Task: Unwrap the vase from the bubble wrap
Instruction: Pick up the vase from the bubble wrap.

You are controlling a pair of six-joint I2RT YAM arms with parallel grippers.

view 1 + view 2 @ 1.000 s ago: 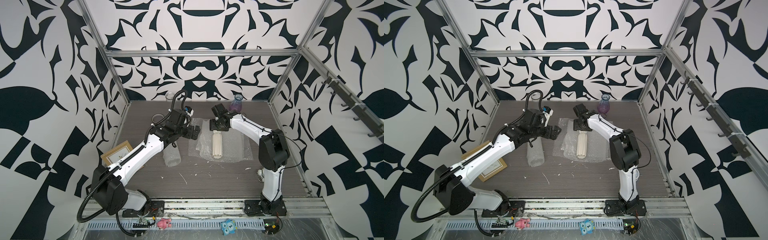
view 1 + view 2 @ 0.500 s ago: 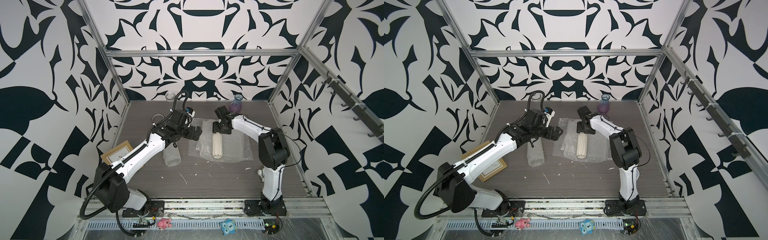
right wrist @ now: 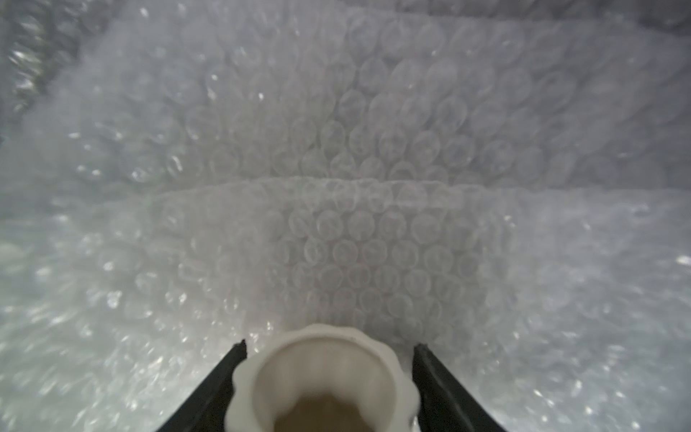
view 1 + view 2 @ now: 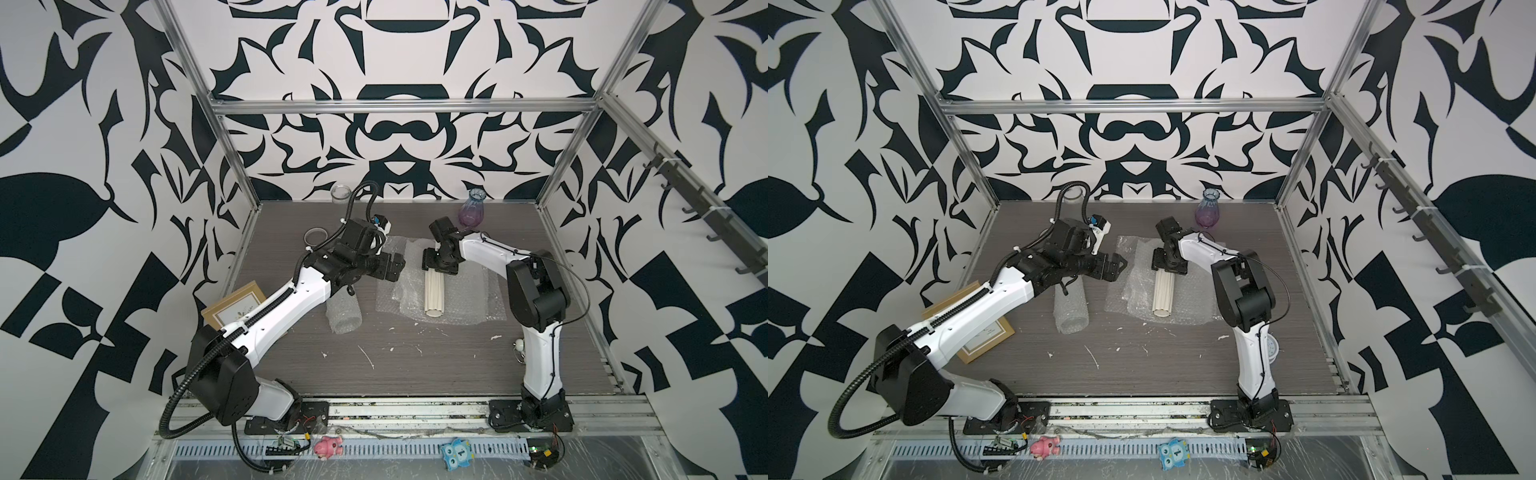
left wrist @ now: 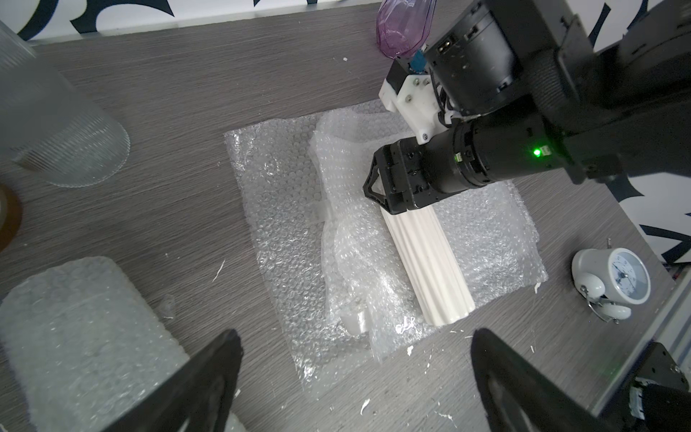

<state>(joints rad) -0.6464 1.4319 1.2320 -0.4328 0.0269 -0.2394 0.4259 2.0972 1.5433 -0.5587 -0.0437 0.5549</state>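
Note:
A white ribbed vase (image 4: 434, 291) (image 4: 1163, 293) (image 5: 430, 262) lies on its side on a flat, opened sheet of bubble wrap (image 4: 469, 291) (image 4: 1192, 299) (image 5: 284, 209) in mid-table. My right gripper (image 4: 438, 268) (image 4: 1169, 266) (image 5: 389, 194) is shut on the vase's far end. In the right wrist view the vase's open mouth (image 3: 321, 374) sits between the two black fingers of the right gripper (image 3: 329, 344), with bubble wrap (image 3: 355, 149) beyond. My left gripper (image 4: 395, 266) (image 4: 1115, 266) (image 5: 357, 333) hangs open and empty above the wrap's left edge.
A rolled tube of bubble wrap (image 4: 343, 316) lies under my left forearm. A framed picture (image 4: 235, 307) is at the left edge. A purple glass vase (image 4: 471, 208), a clear glass (image 4: 340, 193) and a tape roll (image 4: 313, 237) stand at the back. An alarm clock (image 5: 613, 280) sits by my right arm's base.
My right gripper has shifted a little nearer, settling over the vase's far end. The left arm has hardly moved and stays open. The vase lies where it was.

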